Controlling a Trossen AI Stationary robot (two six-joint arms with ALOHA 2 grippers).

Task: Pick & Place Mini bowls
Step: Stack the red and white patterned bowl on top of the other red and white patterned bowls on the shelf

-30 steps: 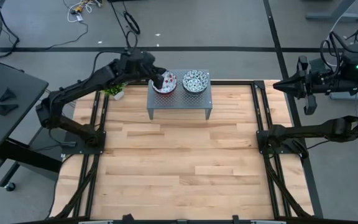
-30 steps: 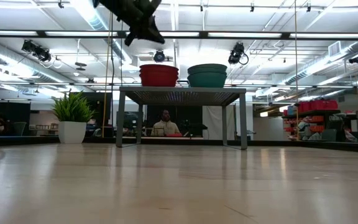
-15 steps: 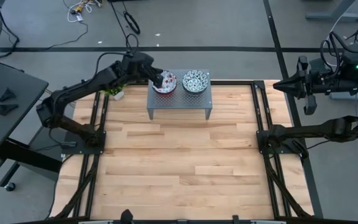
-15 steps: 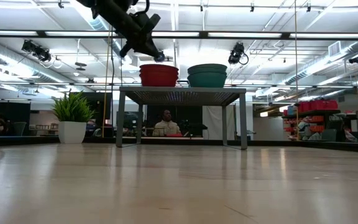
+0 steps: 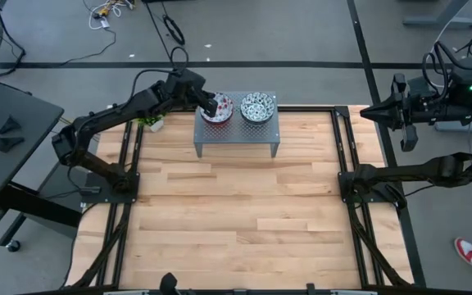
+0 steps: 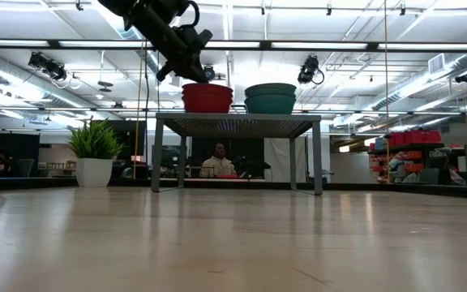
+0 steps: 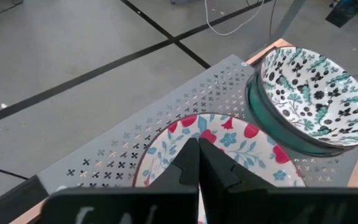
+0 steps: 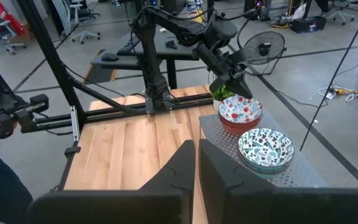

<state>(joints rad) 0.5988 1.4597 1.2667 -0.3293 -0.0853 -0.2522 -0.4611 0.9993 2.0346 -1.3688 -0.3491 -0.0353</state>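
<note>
On the grey perforated stand at the table's far edge stand two stacks of mini bowls. The reddish-pink stack is on the left, the green-teal stack on the right. My left gripper is shut and slants down from the left. Its tips hover just above the top red bowl, over its left part, with a small gap showing in the low view. My right gripper is shut, raised high beyond the table's far right corner.
A small potted plant stands left of the stand, under my left arm. Black frame rails run along the table's left and right sides. The wooden tabletop stretches from the stand to the near edge.
My left gripper has come down toward the red bowl stack, staying shut, from well above it to just over its rim. The bowls have not moved.
</note>
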